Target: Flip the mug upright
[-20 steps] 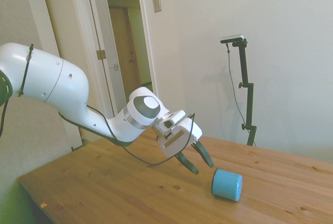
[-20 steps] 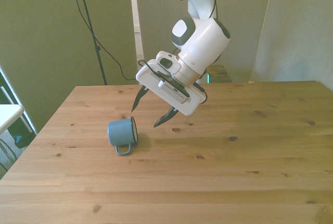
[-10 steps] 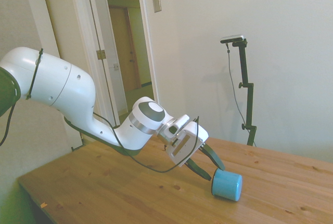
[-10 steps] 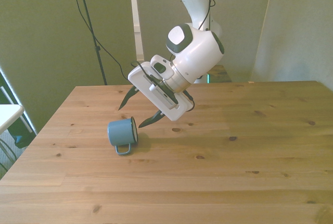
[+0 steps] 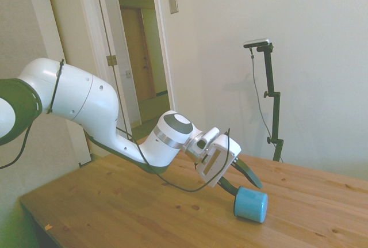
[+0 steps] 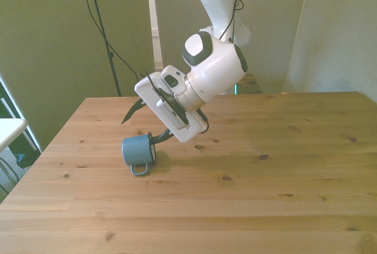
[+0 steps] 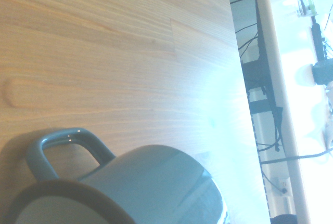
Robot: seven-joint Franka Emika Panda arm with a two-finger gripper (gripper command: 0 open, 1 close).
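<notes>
The light-blue mug [image 6: 137,149] lies on its side on the wooden table [image 6: 265,195], its handle [image 6: 139,169] pointing at the near edge and its dark-rimmed mouth facing the front view's right. My gripper [image 6: 141,130] is open and tilted down over it. One finger [image 6: 159,140] reaches the mug's mouth, the other [image 6: 131,113] hangs above the mug's wall. In the side view the mug [image 5: 250,204] rests just beyond the gripper [image 5: 246,189]. The wrist view shows the mug [image 7: 156,182] and its handle [image 7: 62,146] from close up.
The table's edge at the front view's left lies a short way past the mug. Bare wood [image 5: 115,208] stretches on the other sides. A doorway [image 5: 141,46] and walls stand behind the table.
The gripper has come toward the front view's left, from beside the mug to right at its mouth. It stayed open. The mug has not moved.
</notes>
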